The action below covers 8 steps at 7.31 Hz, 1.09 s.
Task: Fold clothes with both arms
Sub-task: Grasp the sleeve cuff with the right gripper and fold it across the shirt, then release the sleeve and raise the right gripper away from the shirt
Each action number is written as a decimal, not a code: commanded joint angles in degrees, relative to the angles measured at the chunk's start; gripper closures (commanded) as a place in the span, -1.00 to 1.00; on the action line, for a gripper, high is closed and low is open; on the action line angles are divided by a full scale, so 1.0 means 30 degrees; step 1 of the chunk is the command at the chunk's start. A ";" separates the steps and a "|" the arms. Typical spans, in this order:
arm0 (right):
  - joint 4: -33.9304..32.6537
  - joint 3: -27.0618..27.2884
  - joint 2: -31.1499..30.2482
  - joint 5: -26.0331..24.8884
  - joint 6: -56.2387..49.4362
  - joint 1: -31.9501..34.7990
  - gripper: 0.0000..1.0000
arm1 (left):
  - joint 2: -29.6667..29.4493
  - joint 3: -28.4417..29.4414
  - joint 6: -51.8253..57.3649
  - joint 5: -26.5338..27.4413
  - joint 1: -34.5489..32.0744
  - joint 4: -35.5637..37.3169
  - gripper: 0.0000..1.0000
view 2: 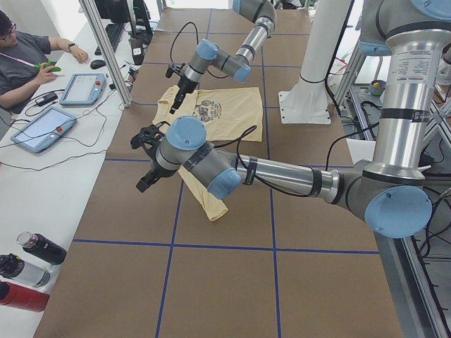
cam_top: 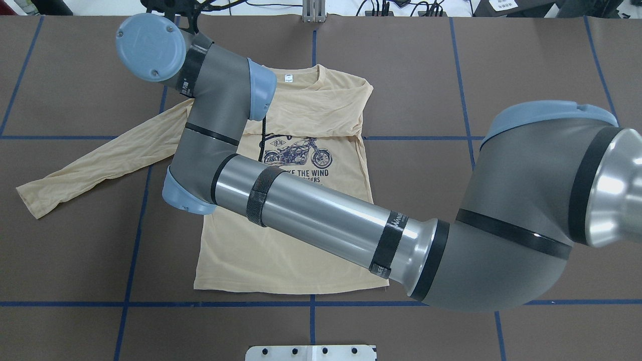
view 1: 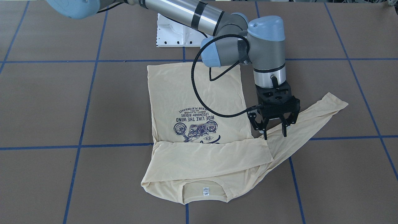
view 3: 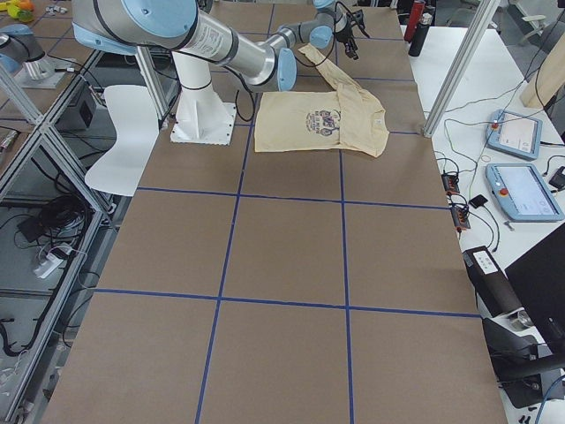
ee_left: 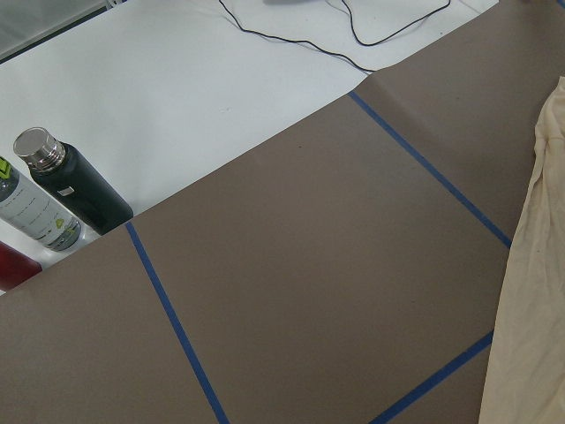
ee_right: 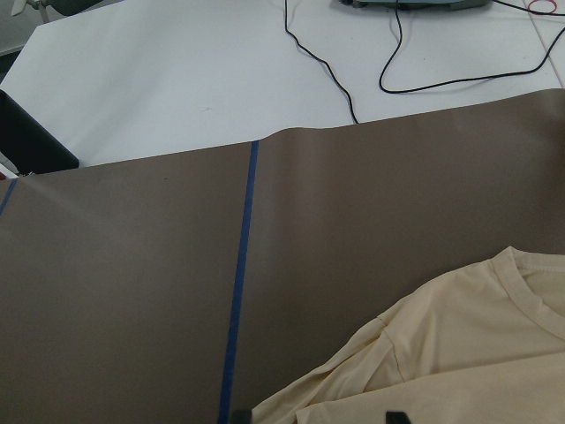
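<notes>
One end effector (view 1: 275,134), the right, hangs fingers half open well above the T-shirt's (view 1: 168,93) outstretched sleeve (view 1: 320,113), which runs toward the frame's upper right.

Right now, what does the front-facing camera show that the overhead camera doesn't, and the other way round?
Only front-facing: the right pincer, half open, poised well above the outstretched sleeve beside the armpit. Overhead, the wrist hides it. Only overhead: the right arm's big elbow and the cables past the table's far edge. Both: the T-shirt lying print up, one sleeve folded across the chest, the neck label and the white pedestal base.
</notes>
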 commanded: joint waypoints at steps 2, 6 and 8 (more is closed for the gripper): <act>-0.4867 0.2136 0.0442 0.0923 0.0064 0.0571 -1.00 | 0.0087 -0.0057 -0.0001 -0.0058 0.0030 -0.0029 -1.00; -0.9902 1.1216 -0.7212 0.6255 -0.2879 0.3907 -1.00 | 0.0640 0.0001 -0.0465 -0.0001 0.1025 -0.0058 -1.00; -0.9905 1.6623 -1.2624 0.8710 -0.6071 0.5955 -1.00 | 0.1895 0.0001 -0.1577 0.0233 0.1871 -0.1510 -1.00</act>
